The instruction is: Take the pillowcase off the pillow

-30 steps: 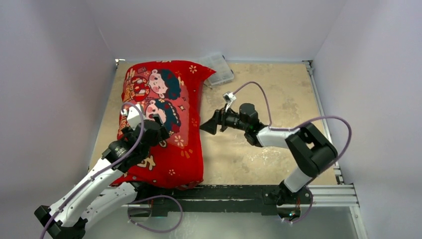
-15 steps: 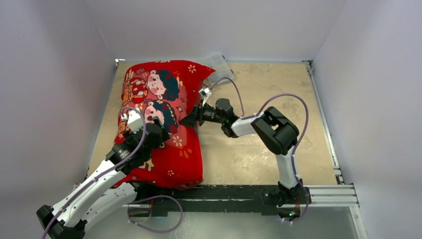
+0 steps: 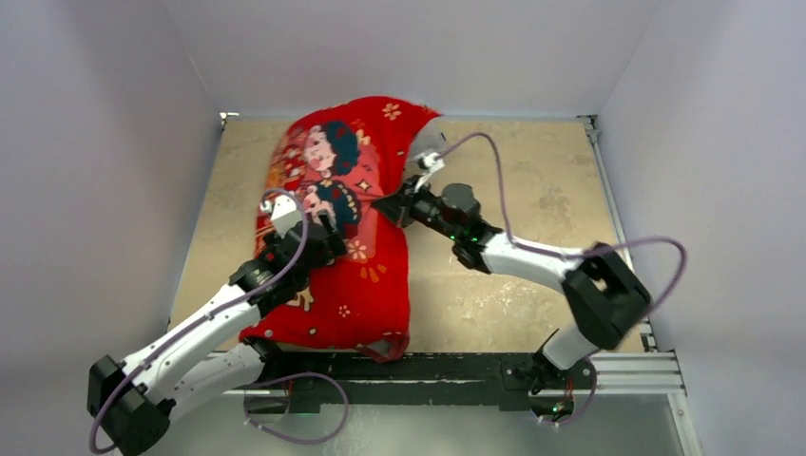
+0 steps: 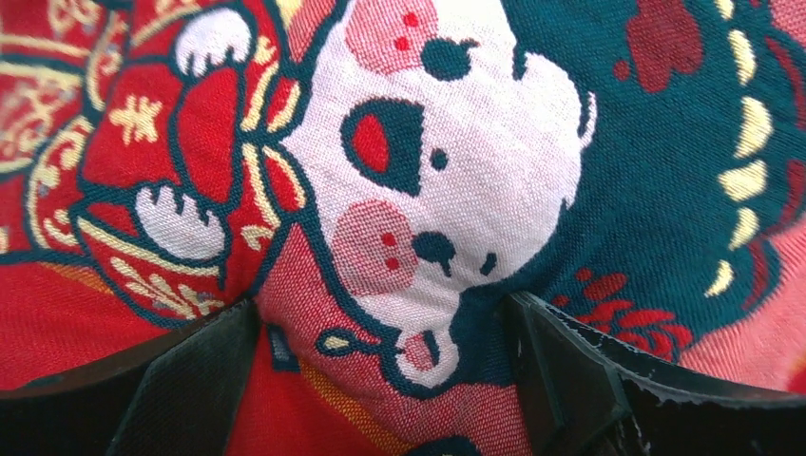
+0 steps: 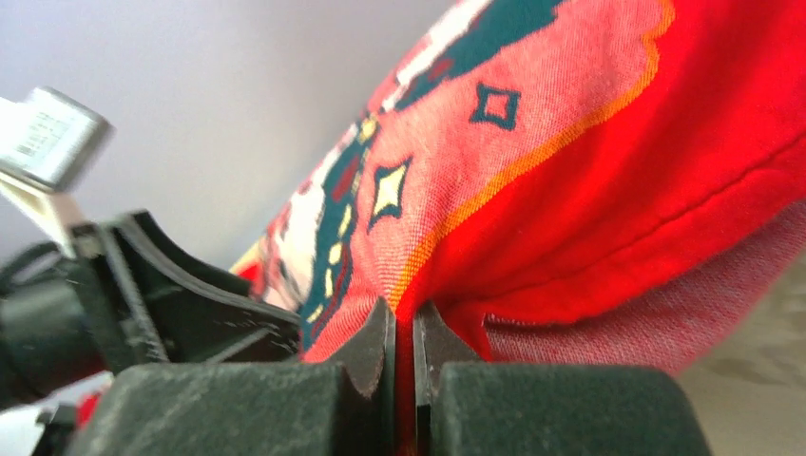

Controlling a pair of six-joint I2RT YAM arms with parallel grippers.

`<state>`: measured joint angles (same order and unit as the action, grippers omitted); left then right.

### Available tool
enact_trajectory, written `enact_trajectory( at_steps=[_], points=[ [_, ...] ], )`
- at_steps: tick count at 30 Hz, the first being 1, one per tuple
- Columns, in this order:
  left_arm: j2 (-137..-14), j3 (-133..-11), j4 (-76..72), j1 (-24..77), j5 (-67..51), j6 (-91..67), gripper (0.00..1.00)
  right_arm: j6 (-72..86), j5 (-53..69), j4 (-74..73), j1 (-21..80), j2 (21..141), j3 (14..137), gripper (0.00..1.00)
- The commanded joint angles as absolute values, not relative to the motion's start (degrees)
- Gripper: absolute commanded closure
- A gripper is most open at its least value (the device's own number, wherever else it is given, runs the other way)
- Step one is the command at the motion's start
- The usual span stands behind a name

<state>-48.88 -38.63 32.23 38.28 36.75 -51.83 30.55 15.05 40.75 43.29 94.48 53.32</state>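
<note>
Looking at large bright red cartoon-printed fabric pillowcase [image 3: 361, 275], stuffed full, lying just beyond left half of black base rail [image 3: 447, 366]. Expecting soft, light, limp cloth sliding over hidden pillow; favouring a grip on the seam edge, not the middle. Seeing right gripper [image 5: 404, 332] pinching a thin fold of cover's printed face, almost closed, showing in right wrist and top views. Seeing left gripper [image 4: 380, 313] jaws wide, fabric hump wedging between; squeezing or merely pressing, cannot tell. Getting overall layout from top view only.

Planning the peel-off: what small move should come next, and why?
Probably close the left gripper on the pillowcase fold bulging between its open jaws. The right gripper already pinches a fold of the fabric's face, so a second hold would allow pulling.
</note>
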Motion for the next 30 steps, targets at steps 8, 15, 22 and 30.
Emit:
enact_trajectory(
  at_steps=[8, 15, 22, 30],
  points=[
    [-65.68, -44.23, 3.98, 38.37, 20.51, -42.8, 0.03, 35.98, -12.91, 43.85, 46.38, 62.4, 32.56, 1.0],
    [-57.26, -44.56, 13.69, 38.41, 25.33, -48.2, 0.03, 36.32, -11.28, 27.56, 46.49, 62.17, 33.38, 0.21],
    [-39.49, -44.85, 38.17, 38.35, 35.46, -59.16, 0.03, 29.75, -13.57, 13.72, 46.49, 59.87, 44.84, 0.01],
    [-31.41, -44.15, 50.95, 38.34, 36.3, -63.16, 0.02, 25.04, -15.21, 3.69, 46.51, 66.7, 57.33, 0.01]
  ],
)
